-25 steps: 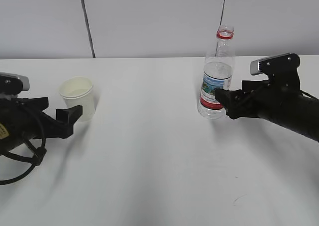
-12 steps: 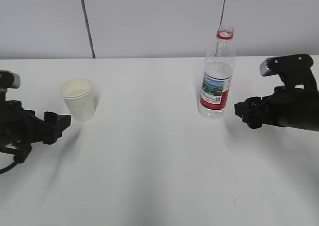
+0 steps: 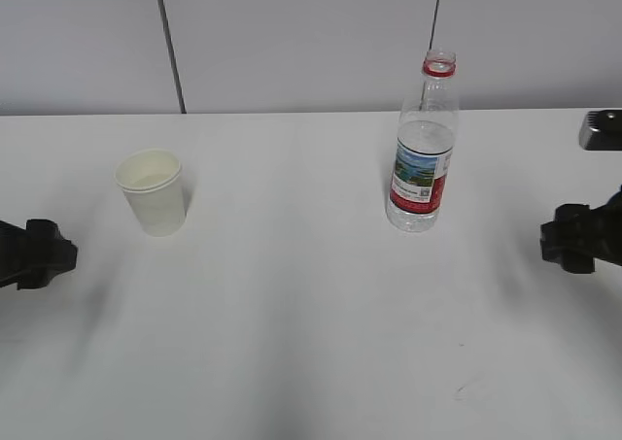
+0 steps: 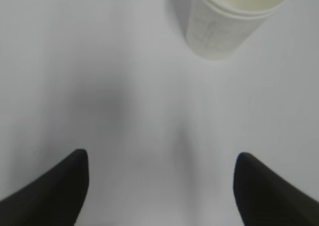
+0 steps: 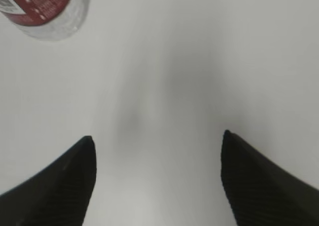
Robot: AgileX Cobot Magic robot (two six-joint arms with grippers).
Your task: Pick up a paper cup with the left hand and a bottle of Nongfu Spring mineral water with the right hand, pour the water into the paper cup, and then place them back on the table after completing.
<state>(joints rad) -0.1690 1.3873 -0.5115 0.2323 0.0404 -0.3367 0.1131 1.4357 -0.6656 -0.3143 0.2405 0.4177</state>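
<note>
A white paper cup (image 3: 152, 190) stands upright on the white table (image 3: 292, 294), left of centre; it also shows at the top of the left wrist view (image 4: 232, 19). An uncapped clear water bottle (image 3: 424, 153) with a red-and-picture label stands upright right of centre; its base shows in the right wrist view (image 5: 42, 11). My left gripper (image 3: 58, 255) is at the left edge, open and empty, apart from the cup; in its wrist view (image 4: 162, 158) only table lies between the fingers. My right gripper (image 3: 552, 241) is at the right edge, open and empty, apart from the bottle (image 5: 157, 141).
A pale grey panelled wall (image 3: 311, 42) rises behind the table's far edge. A small dark scuff mark (image 3: 465, 389) lies on the table at the front right.
Both arms have drawn back outward from beside the cup and the bottle to the edges of the view. The cup and bottle have not moved.
</note>
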